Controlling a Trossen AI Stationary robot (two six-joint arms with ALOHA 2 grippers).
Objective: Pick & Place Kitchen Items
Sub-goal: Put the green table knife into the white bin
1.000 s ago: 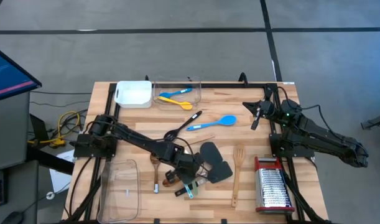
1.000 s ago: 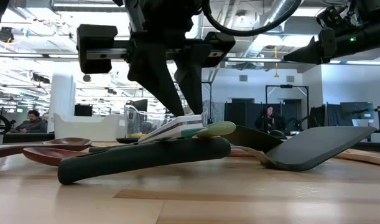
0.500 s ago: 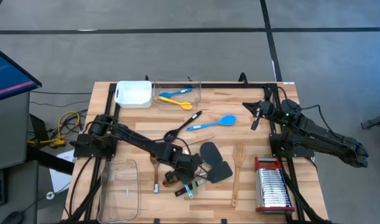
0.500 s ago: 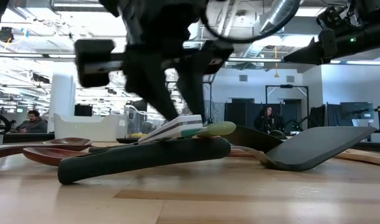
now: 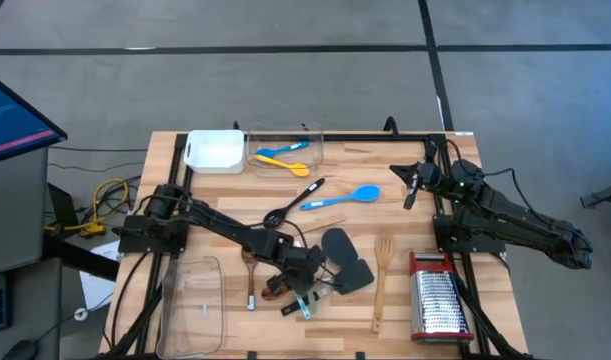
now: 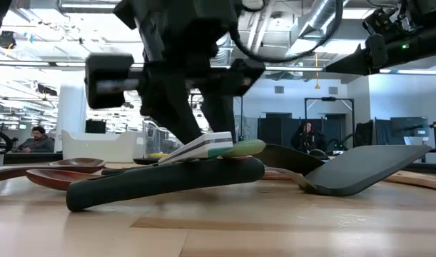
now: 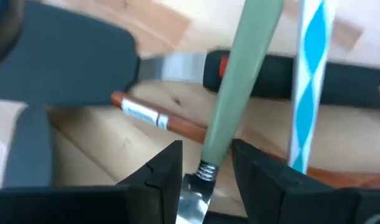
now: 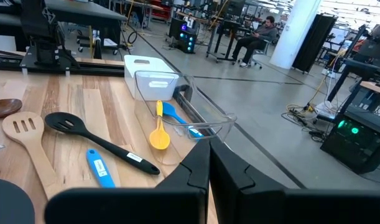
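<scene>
At the front of the desk point(image 5: 205, 190), in the middle, the left gripper point(image 5: 303, 283) is down low over a heap of kitchen tools that lie on top of each other. Its jaws are open, with one finger on each side of a pale green handle point(image 7: 239, 87), near the metal ring where the handle meets the blade. They are not squeezing it yet. Just beside the green handle lies a blue and white striped handle point(image 7: 309, 74), and under both sit a reddish wooden handle point(image 7: 171, 121) and a dark grey spatula point(image 5: 343, 258). The right gripper point(image 5: 414, 185) waits up in the air near the right edge of the desk, with its jaws shut and nothing in them. Other tools lie spread out: a blue spoon point(image 5: 342, 199), a black slotted spoon point(image 5: 293, 200) and a wooden slotted spatula point(image 5: 382, 280). A yellow spoon point(image 5: 285, 165) is already in the clear tub point(image 5: 285, 148) at the back. Here is what could go wrong. The tools are packed so close that the jaws could pinch the striped handle too, and then two things would come up together. The green handle is round and smooth, so it could slip or tip out if it is held too near one end. Lifting it could also drag the spatula out of place.
</scene>
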